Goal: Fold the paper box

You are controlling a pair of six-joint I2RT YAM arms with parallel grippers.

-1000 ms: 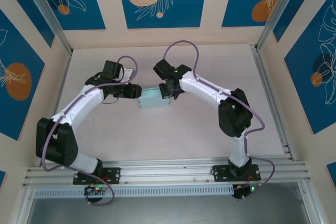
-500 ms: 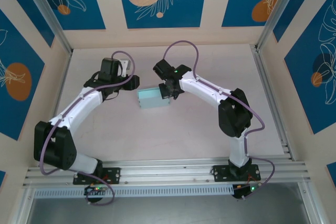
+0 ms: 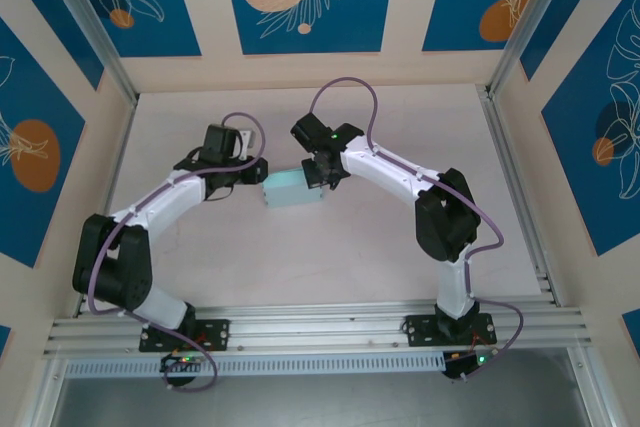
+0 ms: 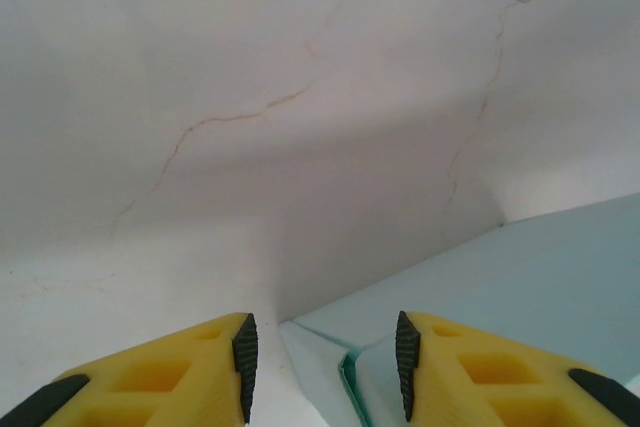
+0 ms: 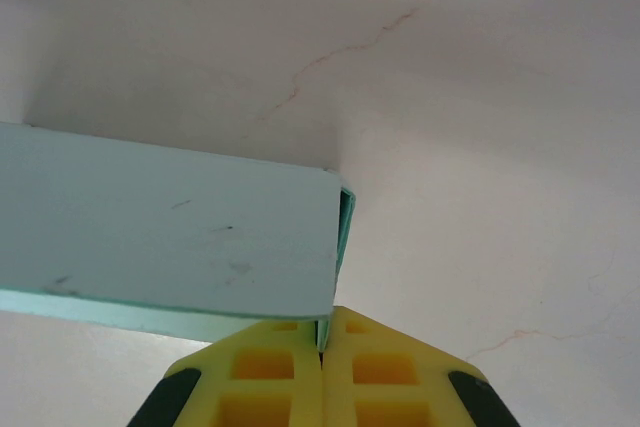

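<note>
The right tool (image 5: 322, 342) is pinched closed on an edge of the paper box (image 5: 160, 237). The left tool (image 4: 322, 372) stands parted around its corner on the desk (image 4: 300, 67). The box's far end is cut off.

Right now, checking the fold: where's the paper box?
The paper box lies mid-table, top view: right gripper pinches its right end, left gripper open at its left.

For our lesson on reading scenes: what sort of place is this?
Probably a robot test cell: two white arms bolted to an aluminium rail at the edge of a table, boxed in by walls with blue printed panels, working on a small paper box.
</note>
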